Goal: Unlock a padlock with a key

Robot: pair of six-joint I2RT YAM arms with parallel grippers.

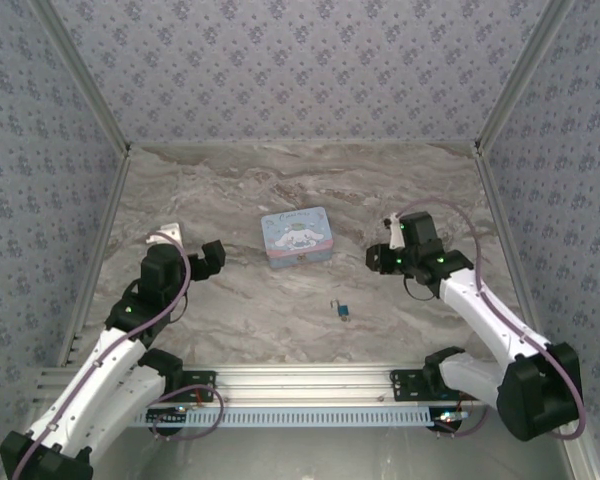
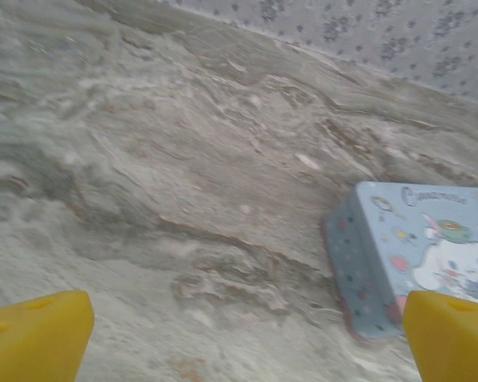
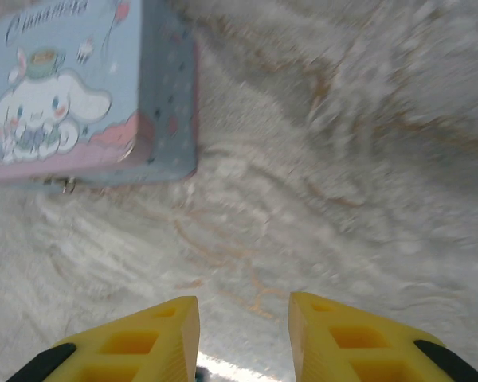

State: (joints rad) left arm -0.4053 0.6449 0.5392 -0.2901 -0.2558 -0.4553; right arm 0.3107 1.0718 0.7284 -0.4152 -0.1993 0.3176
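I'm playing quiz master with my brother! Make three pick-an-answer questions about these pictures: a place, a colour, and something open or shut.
1. Where is the padlock? A) on the table, apart from the tin B) on the tin C) in a gripper
2. The tin's lid is mostly: A) red B) green C) pale blue
3. The left gripper is: A) shut B) open and empty C) holding the tin
Answers: 1 A, it lies on the table; 2 C, its lid looks blue; 3 B, fingers far apart.
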